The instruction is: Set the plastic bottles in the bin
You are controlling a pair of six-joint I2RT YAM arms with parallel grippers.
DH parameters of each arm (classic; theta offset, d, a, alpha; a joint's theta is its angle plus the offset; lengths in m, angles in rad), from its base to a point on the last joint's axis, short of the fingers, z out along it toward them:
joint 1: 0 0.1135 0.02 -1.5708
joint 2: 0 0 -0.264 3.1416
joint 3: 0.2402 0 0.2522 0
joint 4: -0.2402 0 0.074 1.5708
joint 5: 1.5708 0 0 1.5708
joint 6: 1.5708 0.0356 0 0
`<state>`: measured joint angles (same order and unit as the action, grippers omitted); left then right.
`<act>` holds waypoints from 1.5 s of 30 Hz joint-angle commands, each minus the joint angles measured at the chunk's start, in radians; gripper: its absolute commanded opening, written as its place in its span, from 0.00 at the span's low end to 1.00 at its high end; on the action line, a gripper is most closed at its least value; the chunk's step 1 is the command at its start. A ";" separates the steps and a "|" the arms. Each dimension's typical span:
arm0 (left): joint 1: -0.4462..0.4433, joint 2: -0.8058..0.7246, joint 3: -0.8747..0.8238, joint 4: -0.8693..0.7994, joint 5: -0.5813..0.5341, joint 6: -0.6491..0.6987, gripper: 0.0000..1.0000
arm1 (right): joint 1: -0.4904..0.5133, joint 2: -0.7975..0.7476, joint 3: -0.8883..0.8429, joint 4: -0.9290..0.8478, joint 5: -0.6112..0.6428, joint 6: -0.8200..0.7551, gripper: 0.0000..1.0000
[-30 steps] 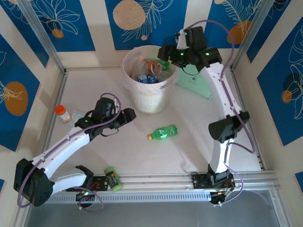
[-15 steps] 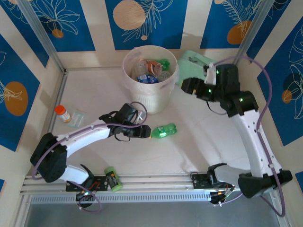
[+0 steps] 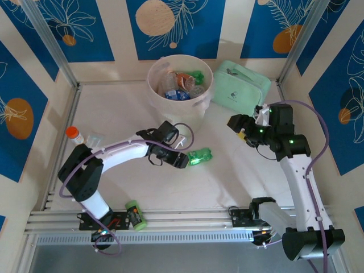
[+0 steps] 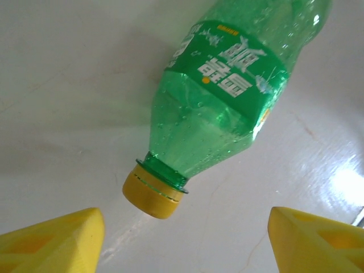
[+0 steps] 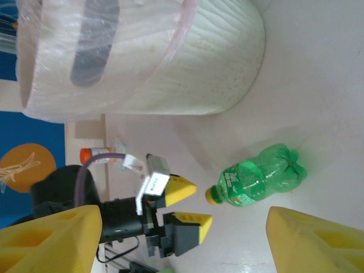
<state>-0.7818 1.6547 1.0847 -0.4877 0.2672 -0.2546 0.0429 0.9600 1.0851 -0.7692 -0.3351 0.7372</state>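
Note:
A green bottle (image 3: 200, 156) with a yellow cap lies on its side on the white table, in front of the bin (image 3: 154, 94). My left gripper (image 3: 183, 161) is open at table height, its yellow fingers either side of the space just short of the cap (image 4: 153, 190). The cap is close ahead of the fingers and not between them. The round pale bin holds several plastic bottles (image 3: 181, 84). My right gripper (image 3: 240, 128) hangs open and empty to the right of the bin. In the right wrist view, the bottle (image 5: 259, 182), the left gripper (image 5: 202, 203) and the bin wall (image 5: 170, 68) lie ahead.
A mint-green zipped bag (image 3: 239, 91) lies behind my right gripper. An orange-capped jar (image 3: 74, 135) stands near the left wall beside a clear wrapper (image 3: 94, 139). A light-green can (image 3: 134, 215) rests against the front rail. Metal posts frame the table.
My left arm has reached right across the table up to the green bottle's cap. My right arm has swung away from over the bin, down and to the right. Both grippers have opened wider.

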 commanded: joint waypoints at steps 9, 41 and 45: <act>-0.018 0.119 0.051 0.008 0.035 0.111 0.70 | -0.027 -0.018 -0.017 0.018 -0.081 0.024 0.77; -0.166 -0.167 0.053 -0.083 -0.182 0.113 0.15 | -0.068 0.027 0.012 -0.027 -0.187 0.006 0.79; -0.170 -0.292 0.073 -0.116 -0.261 0.069 0.15 | -0.047 0.023 0.048 -0.034 -0.184 0.005 0.82</act>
<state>-0.9474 1.4296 1.1297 -0.5491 0.1089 -0.1562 -0.0166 0.9966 1.0790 -0.7738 -0.4759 0.7555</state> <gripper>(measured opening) 0.249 0.820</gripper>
